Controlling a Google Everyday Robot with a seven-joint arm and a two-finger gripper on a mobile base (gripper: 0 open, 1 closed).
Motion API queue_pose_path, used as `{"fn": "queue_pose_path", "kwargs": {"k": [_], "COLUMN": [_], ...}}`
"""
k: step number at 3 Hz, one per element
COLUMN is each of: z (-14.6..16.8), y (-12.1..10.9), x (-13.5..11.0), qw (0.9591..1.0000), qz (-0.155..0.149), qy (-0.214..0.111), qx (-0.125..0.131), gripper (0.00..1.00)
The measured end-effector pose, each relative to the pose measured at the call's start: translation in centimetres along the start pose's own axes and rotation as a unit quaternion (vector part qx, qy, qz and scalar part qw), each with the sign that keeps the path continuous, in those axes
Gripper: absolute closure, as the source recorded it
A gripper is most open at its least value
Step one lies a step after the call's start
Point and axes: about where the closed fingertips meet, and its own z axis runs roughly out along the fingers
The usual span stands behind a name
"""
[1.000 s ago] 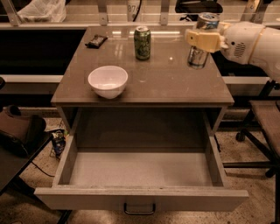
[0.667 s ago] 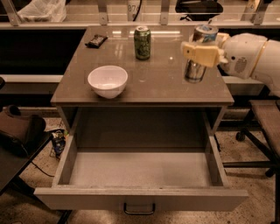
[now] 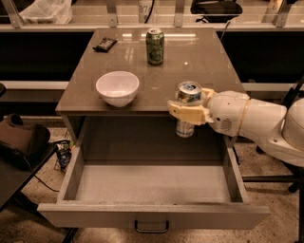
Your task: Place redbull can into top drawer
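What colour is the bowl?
White bowl, camera view; the gripper holds the redbull can above the top drawer.

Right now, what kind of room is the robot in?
Probably an office or lab break area: an office chair behind, a white bowl and green can on a counter. The gripper holds the redbull can over the open top drawer.

The tabletop (image 3: 190,61) is smooth and brown with a glossy sheen, carrying a shiny metal green can (image 3: 155,46) and a smooth white bowl (image 3: 118,88). The pincer (image 3: 187,111), of matt cream plastic, is clasped round the gleaming metal redbull can (image 3: 189,92) just in front of the tabletop's edge. Below, the top drawer (image 3: 152,182) looks matt grey, with a dark metal handle (image 3: 151,227).
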Motion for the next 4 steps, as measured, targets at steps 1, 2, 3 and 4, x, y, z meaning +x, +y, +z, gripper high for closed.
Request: {"fn": "queue_pose_path", "kwargs": {"k": [1,2,3,4], "z": [0.0,1.3,4.5,9.4], "y": [0.0,0.6,2.9,6.1], "x": [0.0,1.1,4.3,7.4], "qw": [1.0,0.9999,0.9985,0.9931], "qz": [0.0,0.004,0.019,0.018], "qy": [0.0,-0.004,-0.027,-0.063], "qx": [0.0,-0.013,-0.045,-0.098], "gripper": [1.0,1.0,1.0,1.0]}}
